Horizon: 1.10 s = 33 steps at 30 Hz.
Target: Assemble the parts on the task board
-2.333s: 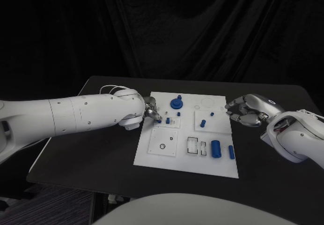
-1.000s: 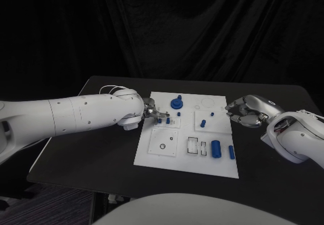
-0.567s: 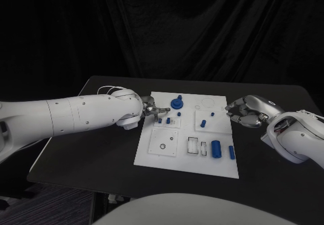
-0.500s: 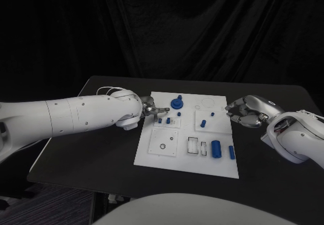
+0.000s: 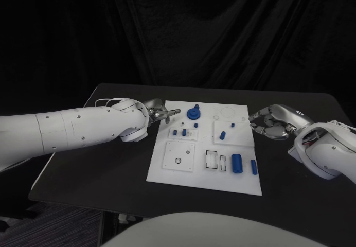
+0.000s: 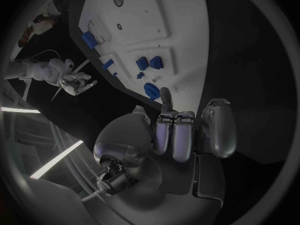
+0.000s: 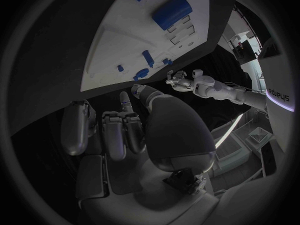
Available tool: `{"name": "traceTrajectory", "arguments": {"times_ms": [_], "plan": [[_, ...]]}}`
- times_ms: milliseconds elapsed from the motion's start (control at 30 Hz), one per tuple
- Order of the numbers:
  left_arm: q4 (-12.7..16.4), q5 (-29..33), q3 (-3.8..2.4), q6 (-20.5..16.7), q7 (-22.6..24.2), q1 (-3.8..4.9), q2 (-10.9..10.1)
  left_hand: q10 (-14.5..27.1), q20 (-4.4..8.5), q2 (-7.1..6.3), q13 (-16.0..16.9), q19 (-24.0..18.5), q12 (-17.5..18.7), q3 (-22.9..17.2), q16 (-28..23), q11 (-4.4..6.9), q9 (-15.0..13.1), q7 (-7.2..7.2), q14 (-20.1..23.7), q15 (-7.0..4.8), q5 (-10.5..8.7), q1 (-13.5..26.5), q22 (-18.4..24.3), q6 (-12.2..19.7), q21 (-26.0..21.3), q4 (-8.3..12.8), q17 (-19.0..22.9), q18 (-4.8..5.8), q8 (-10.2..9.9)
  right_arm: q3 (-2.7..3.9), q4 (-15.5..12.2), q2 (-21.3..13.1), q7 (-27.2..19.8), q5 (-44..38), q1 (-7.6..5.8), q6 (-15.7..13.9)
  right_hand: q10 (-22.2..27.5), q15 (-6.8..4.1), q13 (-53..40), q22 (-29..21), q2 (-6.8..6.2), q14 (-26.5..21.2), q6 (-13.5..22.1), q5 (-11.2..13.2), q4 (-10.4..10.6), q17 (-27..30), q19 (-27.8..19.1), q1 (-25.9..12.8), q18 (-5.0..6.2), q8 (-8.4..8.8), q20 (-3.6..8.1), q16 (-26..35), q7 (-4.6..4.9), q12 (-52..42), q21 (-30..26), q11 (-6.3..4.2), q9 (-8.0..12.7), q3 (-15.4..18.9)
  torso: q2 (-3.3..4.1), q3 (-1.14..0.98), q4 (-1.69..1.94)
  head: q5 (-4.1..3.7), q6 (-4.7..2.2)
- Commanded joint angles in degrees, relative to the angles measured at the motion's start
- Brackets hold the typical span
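Note:
The white task board [image 5: 178,172] lies in the middle of the black table. On it stand a round blue knob [image 5: 194,112], two small blue pieces [image 5: 179,132] side by side, a short peg [image 5: 223,135], a thick blue cylinder [image 5: 236,162] and a slim blue bar [image 5: 253,166]. My left hand [image 5: 159,113] hovers at the board's far left edge, beside the knob, its fingers apart and nothing in them. My right hand [image 5: 270,122] hangs off the board's right edge with its fingers curled in, holding nothing. The left wrist view has the board [image 6: 147,20], the knob [image 6: 150,90] and my left hand [image 6: 184,132].
Bare black table [image 5: 96,164] runs left of the board and along its front. A square plate with a round hole [image 5: 179,156] and narrow slots [image 5: 216,160] sit in the board's front half. The right wrist view has the cylinder [image 7: 170,12] and my left hand [image 7: 186,81].
My left hand has pulled back from the two small blue pieces, up and away to the board's far left edge. The right hand has stayed where it was.

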<state>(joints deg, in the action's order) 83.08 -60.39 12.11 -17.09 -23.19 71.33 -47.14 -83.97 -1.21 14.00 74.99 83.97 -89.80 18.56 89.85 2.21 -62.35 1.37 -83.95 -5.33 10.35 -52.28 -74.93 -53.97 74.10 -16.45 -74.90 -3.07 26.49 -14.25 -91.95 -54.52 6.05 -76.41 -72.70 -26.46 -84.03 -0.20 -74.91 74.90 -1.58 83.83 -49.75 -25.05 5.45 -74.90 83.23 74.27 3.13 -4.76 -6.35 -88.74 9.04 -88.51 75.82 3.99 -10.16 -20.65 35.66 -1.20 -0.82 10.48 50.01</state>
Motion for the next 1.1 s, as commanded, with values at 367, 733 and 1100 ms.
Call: {"name": "traceTrajectory", "arguments": {"times_ms": [367,733,1100], "plan": [[3.5,-0.16,-0.03,6.9,-2.81,-0.05,-1.67,-6.03,0.27,-3.8,15.01,1.09,-0.2,-2.56,0.15,-0.01,3.11,0.46,-6.05,-0.06,17.96,-14.89,-10.34,1.72,-1.81,1.58,-15.1,-0.48,-4.04,0.04,-0.06,-0.1,0.92,-0.04,0.13,-0.41,-3.5,0.3,-12.76,10.03,-0.1,5.41,-0.31,-0.4,-0.03,-12.94,-0.38,0.36,0.5,0.22,0.17,0.27,0.08,0.34,-0.17,0.27,0.08,-0.36,0.0,-0.01,-0.01,-0.13,-0.01],[4.71,-0.16,-0.04,11.85,-7.22,0.14,-1.15,-6.03,0.15,-5.68,15.01,1.12,-0.2,-5.11,0.15,-0.2,6.24,0.73,-6.05,0.09,15.9,-18.97,-10.32,0.44,-1.94,1.68,-15.1,-0.49,-7.28,0.04,-0.11,-0.16,0.99,-0.04,0.13,-0.53,-3.5,0.3,-12.76,10.03,-0.1,5.41,-0.31,-0.4,-0.03,-12.94,-0.38,0.36,0.5,0.22,0.17,0.27,0.08,0.34,-0.17,0.27,0.08,-0.36,-0.1,-0.1,-0.05,-0.16,-0.01],[2.85,-0.16,-0.03,13.6,-8.46,0.17,0.6,-6.03,0.1,-5.72,15.01,1.08,-0.2,-5.28,0.15,-0.28,6.77,0.81,-6.05,0.16,15.18,-18.75,-10.26,0.14,-2.13,1.06,-15.1,-0.53,-7.72,0.04,-0.13,-0.14,1.01,-0.04,0.13,-0.46,-3.5,0.3,-12.76,10.03,-0.1,5.41,-0.31,-0.4,-0.03,-12.94,-0.38,0.36,0.5,0.22,0.17,0.27,0.08,0.34,-0.17,0.27,0.08,-0.36,-0.02,-0.04,-0.02,-0.26,-0.01]]}}
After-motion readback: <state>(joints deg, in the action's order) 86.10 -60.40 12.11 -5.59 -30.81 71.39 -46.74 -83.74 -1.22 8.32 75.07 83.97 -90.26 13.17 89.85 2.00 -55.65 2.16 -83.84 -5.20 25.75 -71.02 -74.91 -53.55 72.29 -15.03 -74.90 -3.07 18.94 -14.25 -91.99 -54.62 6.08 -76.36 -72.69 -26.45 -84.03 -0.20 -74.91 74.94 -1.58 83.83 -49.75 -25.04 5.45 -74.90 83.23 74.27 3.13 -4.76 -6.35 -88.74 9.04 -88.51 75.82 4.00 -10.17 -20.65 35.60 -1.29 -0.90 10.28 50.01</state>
